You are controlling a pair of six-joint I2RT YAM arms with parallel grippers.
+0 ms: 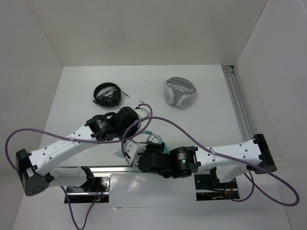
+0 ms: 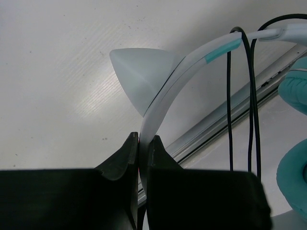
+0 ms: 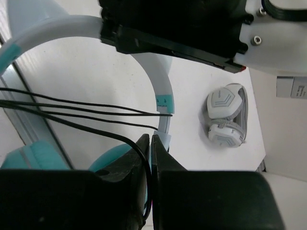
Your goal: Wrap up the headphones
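Note:
The headphones (image 1: pixel 152 137), with teal ear cups, are held between both grippers at the near middle of the table, mostly hidden by the arms. My left gripper (image 2: pixel 143 141) is shut on the pale headband (image 2: pixel 165 98), just below a cat-ear point (image 2: pixel 139 72). My right gripper (image 3: pixel 150 143) is shut on the thin black cable (image 3: pixel 96 108), which runs in several strands across the headband (image 3: pixel 162 84). A teal ear cup (image 3: pixel 108 158) lies just behind the right fingers. In the top view the left gripper (image 1: pixel 135 129) and right gripper (image 1: pixel 144 149) are close together.
All-black headphones (image 1: pixel 107 94) lie at the back left. Grey-and-white headphones (image 1: pixel 180 92) lie at the back right and also show in the right wrist view (image 3: pixel 228 122). An aluminium rail (image 1: pixel 237 100) runs along the right wall. White walls enclose the table.

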